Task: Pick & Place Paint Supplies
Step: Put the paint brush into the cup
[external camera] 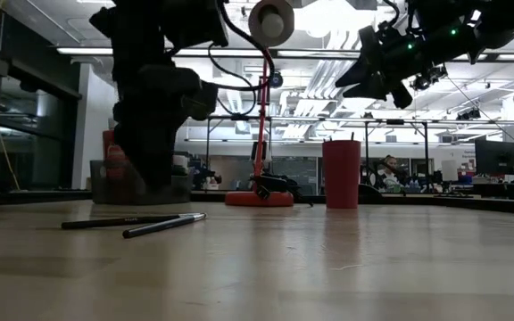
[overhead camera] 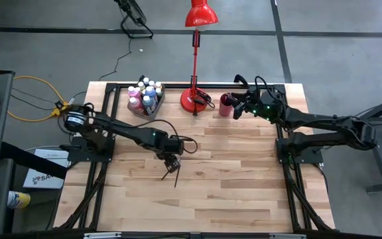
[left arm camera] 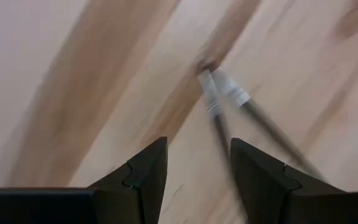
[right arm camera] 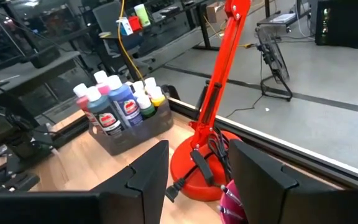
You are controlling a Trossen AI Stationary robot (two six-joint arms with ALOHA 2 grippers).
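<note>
Overhead view, table centre as dial. My left gripper point(overhead camera: 172, 161) hung near the centre, fingers parted and grasping nothing, directly above two paintbrushes point(overhead camera: 172, 172) lying crossed on the wooden table point(overhead camera: 244, 192). My right gripper point(overhead camera: 239, 105) hovered at one o'clock over the dark red cup point(overhead camera: 225, 104), fingers apart, empty. Paint bottles point(overhead camera: 143, 94) stood in the grey bin point(overhead camera: 144, 109) at eleven o'clock, beside the red lamp point(overhead camera: 194, 99).

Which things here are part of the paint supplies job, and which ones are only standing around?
Part of the job:
- paint bottles, standing in the grey bin
- two paintbrushes lying on the table
- dark red cup, holding paintbrushes

Only standing around:
- red desk lamp
</note>
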